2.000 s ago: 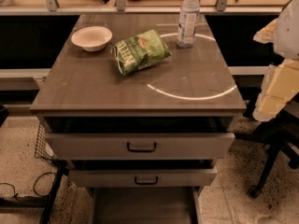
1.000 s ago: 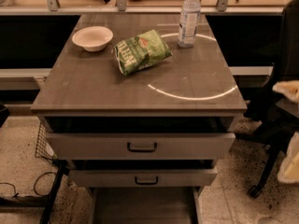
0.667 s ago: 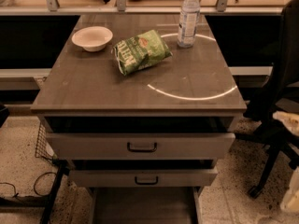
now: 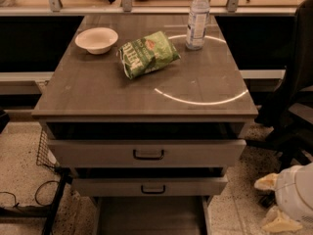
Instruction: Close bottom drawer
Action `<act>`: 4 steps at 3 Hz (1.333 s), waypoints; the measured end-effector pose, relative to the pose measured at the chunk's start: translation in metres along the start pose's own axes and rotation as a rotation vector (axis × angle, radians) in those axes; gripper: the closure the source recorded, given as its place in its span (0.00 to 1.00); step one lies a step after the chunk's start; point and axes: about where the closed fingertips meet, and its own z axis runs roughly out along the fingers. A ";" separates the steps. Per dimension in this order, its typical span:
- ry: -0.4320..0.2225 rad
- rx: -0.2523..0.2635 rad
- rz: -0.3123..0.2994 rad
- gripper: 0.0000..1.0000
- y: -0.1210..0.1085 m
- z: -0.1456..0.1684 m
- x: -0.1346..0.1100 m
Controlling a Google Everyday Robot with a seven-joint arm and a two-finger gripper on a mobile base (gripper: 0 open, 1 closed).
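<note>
The bottom drawer [image 4: 151,218] is pulled far out toward me. Its long plain tray shows below the other two drawers, and its front is cut off by the lower edge of the view. The middle drawer [image 4: 149,186] and the tall top drawer [image 4: 146,153] above it each stand a little open, with dark centre handles. My gripper [image 4: 275,203] is at the lower right, low near the floor, to the right of the bottom drawer's tray and apart from it.
On the cabinet top [image 4: 98,89] are a white bowl [image 4: 96,39], a green chip bag [image 4: 147,54] and a water bottle [image 4: 197,17]. A dark office chair [image 4: 293,106] stands at the right. A wire basket [image 4: 45,151] and cables lie at the left on the floor.
My arm has dropped from mid-height at the right edge down to the lower right corner, near the floor. The drawers and the things on top have not moved.
</note>
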 end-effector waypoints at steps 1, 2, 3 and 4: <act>0.008 -0.035 0.037 0.64 0.022 0.042 0.000; 0.008 -0.035 0.042 0.87 0.025 0.046 0.001; 0.017 -0.036 0.039 1.00 0.024 0.048 -0.001; 0.048 -0.069 0.015 1.00 0.034 0.086 -0.002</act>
